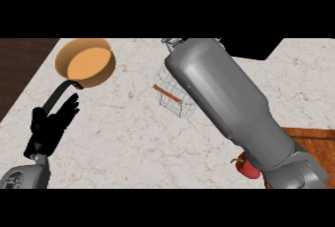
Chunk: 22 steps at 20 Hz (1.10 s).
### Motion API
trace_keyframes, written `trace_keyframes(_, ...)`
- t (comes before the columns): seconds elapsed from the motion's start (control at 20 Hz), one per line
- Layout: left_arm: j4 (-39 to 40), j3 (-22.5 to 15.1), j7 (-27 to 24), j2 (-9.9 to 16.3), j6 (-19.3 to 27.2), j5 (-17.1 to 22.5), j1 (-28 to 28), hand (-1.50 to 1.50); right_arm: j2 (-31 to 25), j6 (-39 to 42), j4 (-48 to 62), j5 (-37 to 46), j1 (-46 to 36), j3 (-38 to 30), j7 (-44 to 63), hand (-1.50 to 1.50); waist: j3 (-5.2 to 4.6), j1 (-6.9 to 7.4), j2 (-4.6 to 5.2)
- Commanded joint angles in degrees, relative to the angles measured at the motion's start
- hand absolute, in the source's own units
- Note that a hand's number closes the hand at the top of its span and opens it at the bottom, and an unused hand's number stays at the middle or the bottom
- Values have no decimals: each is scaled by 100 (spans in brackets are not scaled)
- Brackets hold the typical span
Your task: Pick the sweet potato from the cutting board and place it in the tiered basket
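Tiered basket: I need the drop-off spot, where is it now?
In the head view the tiered basket stands at upper centre, largely hidden behind the right forearm, right of the orange pan.

pan (pixel 86 63) left of wire basket (pixel 171 95), on counter (pixel 131 137)

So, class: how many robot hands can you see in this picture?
1. The left robot hand rests open at the view's left, below the pan. The right forearm stretches over the wire basket; its hand is hidden at the top.
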Motion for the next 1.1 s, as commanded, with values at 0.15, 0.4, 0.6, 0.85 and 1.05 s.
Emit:
trace_keyframes(0.15, 68, 26, -41, -59, 67, -4, -37, 0, 58, -1328, 872, -116, -250, -249, 779, 150, 2, -138, 25)
trace_keyframes(0.4, 170, 259, -78, 189, 31, 30, 89, 0, 59, 809, 2398, 447, -903, 248, 333, 150, -14, -306, -30)
trace_keyframes(0.6, 17, 219, -167, 73, -28, 114, 298, 0, 60, 1617, 2889, 181, -1536, 310, -24, 150, -4, -310, -95)
trace_keyframes(0.85, 16, 363, -78, 127, 22, 170, 334, 0, 60, 1858, 3415, -13, -2070, 127, -539, 150, 6, -474, -97)
trace_keyframes(1.05, -105, 287, -138, 43, 63, 96, 535, 0, 60, 1932, 3684, -117, -2050, 173, -872, 150, 10, -543, -104)
